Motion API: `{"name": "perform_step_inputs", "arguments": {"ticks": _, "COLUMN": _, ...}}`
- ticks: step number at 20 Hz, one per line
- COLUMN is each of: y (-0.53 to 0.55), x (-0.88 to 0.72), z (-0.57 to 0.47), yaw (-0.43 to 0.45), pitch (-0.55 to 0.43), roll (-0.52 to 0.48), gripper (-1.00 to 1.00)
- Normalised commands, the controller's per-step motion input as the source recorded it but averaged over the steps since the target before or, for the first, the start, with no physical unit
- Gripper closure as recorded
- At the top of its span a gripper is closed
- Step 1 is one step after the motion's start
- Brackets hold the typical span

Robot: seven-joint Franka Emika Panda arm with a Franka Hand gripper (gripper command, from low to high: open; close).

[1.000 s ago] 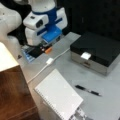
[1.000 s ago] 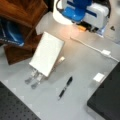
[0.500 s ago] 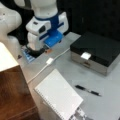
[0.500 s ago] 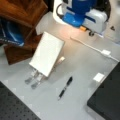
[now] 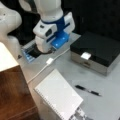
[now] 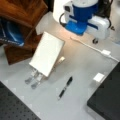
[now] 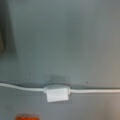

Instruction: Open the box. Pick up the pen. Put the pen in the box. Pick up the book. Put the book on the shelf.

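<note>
The box (image 5: 100, 50) stands at a front view's right with its black lid down and its white latch tab (image 5: 85, 55) at the front; its corner (image 6: 107, 100) shows in the other front view too. The pen (image 5: 87, 90) (image 6: 65, 87) lies on the grey table between box and book. The book (image 5: 58, 97) (image 6: 47, 53) stands propped at an angle beside the shelf (image 5: 12, 90) (image 6: 20, 15). My gripper (image 5: 46, 51) hangs under the white and blue hand, above the table behind a white cable, far from all of them. Nothing shows in it. The wrist view shows no fingers.
A white cable with a small white connector (image 5: 49, 61) (image 6: 106, 52) (image 7: 57, 93) runs across the table below the hand. A small orange object (image 7: 26, 117) lies at the wrist view's bottom edge. Metal clips (image 6: 33, 80) lie at the book's near corner.
The hand has shifted slightly toward a front view's right, toward the box. Box, pen and book have not moved.
</note>
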Motion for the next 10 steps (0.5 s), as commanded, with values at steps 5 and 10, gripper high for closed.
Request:
{"name": "perform_step_inputs", "arguments": {"ticks": 5, "y": 0.21, "x": 0.44, "z": 0.01, "yaw": -0.039, "pitch": 0.113, "roll": 0.195, "gripper": -1.0}}
{"name": "perform_step_inputs", "arguments": {"ticks": 10, "y": 0.07, "x": 0.37, "z": 0.05, "yaw": -0.046, "pitch": 0.094, "roll": 0.327, "gripper": -1.0}}
